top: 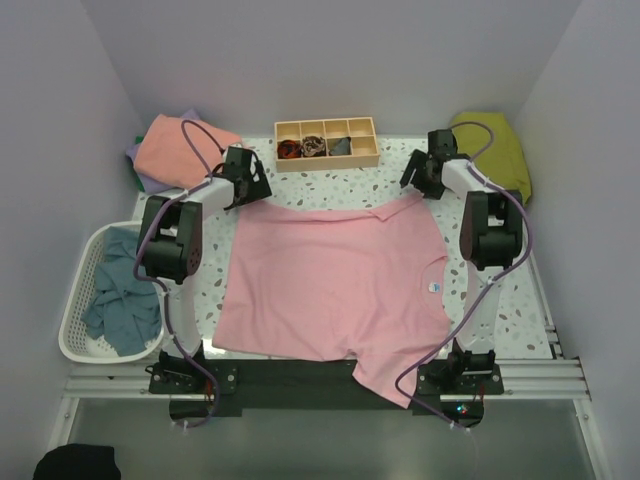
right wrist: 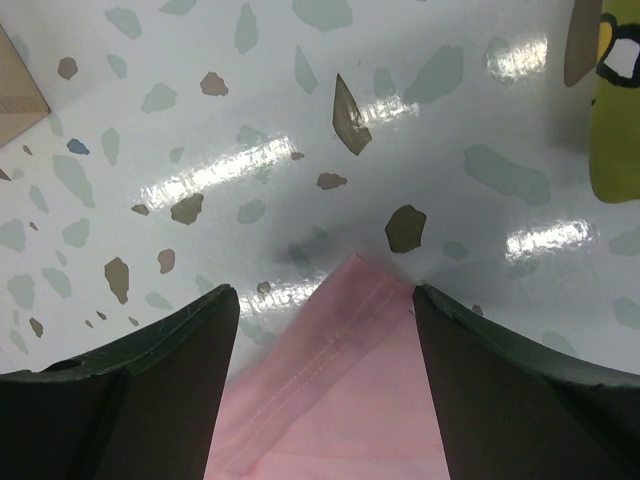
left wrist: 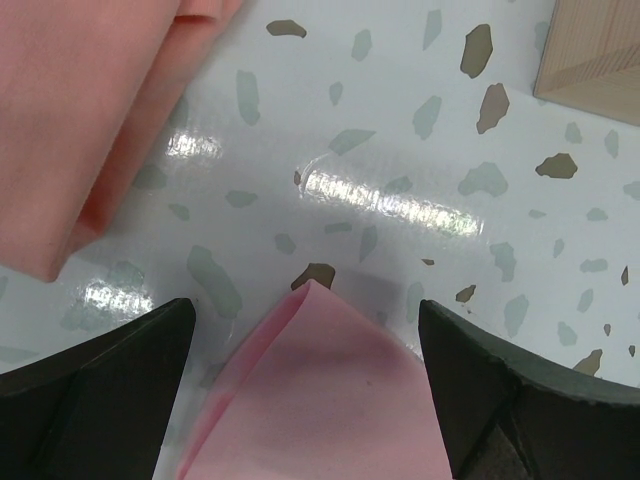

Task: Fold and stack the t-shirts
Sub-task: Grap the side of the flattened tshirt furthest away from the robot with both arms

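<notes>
A pink t-shirt (top: 335, 275) lies spread flat across the middle of the table, with one sleeve hanging over the near edge. My left gripper (top: 256, 194) is open over its far left corner. In the left wrist view that corner (left wrist: 320, 400) lies on the table between my wide-apart fingers (left wrist: 110, 370), gripper (left wrist: 307, 312). My right gripper (top: 421, 187) is open over the far right corner. In the right wrist view a hemmed corner (right wrist: 340, 400) lies between its fingers (right wrist: 130, 400), gripper (right wrist: 325, 295). A folded salmon-coral t-shirt (top: 180, 150) rests on a lavender one (top: 140, 175) at the back left.
A compartmented wooden tray (top: 327, 142) with small dark items stands at the back centre. An olive-yellow cloth (top: 495, 150) lies at the back right. A white basket (top: 75, 300) with teal-blue t-shirts (top: 120, 295) stands at the left edge.
</notes>
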Controlling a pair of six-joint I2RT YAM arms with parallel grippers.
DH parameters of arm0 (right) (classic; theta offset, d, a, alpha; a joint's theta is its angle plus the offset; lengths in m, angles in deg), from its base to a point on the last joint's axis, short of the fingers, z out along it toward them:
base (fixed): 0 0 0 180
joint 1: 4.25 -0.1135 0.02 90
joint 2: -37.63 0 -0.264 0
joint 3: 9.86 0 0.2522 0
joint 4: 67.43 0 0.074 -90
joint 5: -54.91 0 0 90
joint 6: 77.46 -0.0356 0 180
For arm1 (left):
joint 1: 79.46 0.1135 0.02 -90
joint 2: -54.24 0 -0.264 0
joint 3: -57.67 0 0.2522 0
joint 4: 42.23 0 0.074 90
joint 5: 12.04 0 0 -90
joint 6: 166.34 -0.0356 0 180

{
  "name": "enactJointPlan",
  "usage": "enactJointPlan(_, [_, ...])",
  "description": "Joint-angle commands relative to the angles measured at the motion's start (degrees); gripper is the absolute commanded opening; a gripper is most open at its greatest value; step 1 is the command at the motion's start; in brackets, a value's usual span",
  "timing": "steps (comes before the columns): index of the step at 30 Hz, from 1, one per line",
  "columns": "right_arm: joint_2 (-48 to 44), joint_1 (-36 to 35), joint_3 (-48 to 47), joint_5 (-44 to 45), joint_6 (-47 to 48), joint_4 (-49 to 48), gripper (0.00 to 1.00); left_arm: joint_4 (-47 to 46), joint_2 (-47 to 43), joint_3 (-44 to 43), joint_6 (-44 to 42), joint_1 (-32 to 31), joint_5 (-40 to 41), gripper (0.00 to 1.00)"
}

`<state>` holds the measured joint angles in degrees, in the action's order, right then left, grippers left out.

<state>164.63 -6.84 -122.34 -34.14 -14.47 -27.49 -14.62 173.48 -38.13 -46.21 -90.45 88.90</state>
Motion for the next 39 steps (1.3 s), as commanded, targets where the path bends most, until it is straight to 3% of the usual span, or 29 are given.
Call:
enactJointPlan(1, [1.0, 0.2, -1.8, 1.4, 3.0, -2.5, 0.75, -2.9, 1.2, 1.4, -1.5, 0.7, -0.8, 0.98])
enactJointPlan(7, [1.9, 0.3, -2.8, 0.5, 3.3, -2.2, 0.72, -2.9, 1.4, 2.0, -1.6, 0.8, -0.4, 0.96])
enactJointPlan(10, [2.5, 0.3, -2.8, -0.3, 3.0, -2.0, 0.61, -2.9, 1.5, 2.4, -1.7, 0.8, 0.0, 0.93])
enactJointPlan(15, [2.4, 0.3, -2.4, -0.9, 3.0, -2.2, 0.33, -2.9, 1.5, 2.9, -1.6, 0.8, 0.1, 0.80])
enactJointPlan(16, [2.2, 0.3, -2.4, -0.9, 3.1, -2.1, 0.18, -3.1, 1.5, 2.9, -1.6, 0.8, 0.1, 0.76])
enactJointPlan(19, [1.8, 0.3, -2.5, -0.8, 3.4, -2.2, 0.02, -3.0, 1.6, 2.7, -1.6, 0.8, 0.2, 0.72])
enactJointPlan(23, [-0.1, 0.3, -1.3, -0.9, 3.9, -3.1, 0.01, -2.7, 1.4, 2.6, -1.5, 0.9, 1.0, 0.67])
enactJointPlan(26, [-2.0, 0.3, -0.7, -0.7, 4.4, -3.1, 0.00, -2.2, 1.1, 2.1, -1.7, 0.9, 1.4, 0.59])
enactJointPlan(28, [-3.7, 0.3, -0.2, -0.7, 4.6, -3.3, 0.00, -2.2, 0.8, 2.0, -1.9, 0.9, 1.8, 0.48])
enactJointPlan(33, [-5.9, 0.3, 0.3, -0.8, 5.1, -2.9, 0.00, -2.2, 1.1, 1.3, -1.9, 1.0, 0.9, 0.37])
enactJointPlan(36, [-6.8, 0.3, 0.3, -0.9, 5.3, -2.4, 0.00, -1.7, 1.4, 1.1, -1.9, 0.9, 0.3, 0.13])
enactJointPlan(39, [-7.8, 0.3, 0.8, -0.9, 5.3, -2.5, 0.00, -1.5, 1.3, 1.3, -1.8, 1.0, 0.2, 0.00])
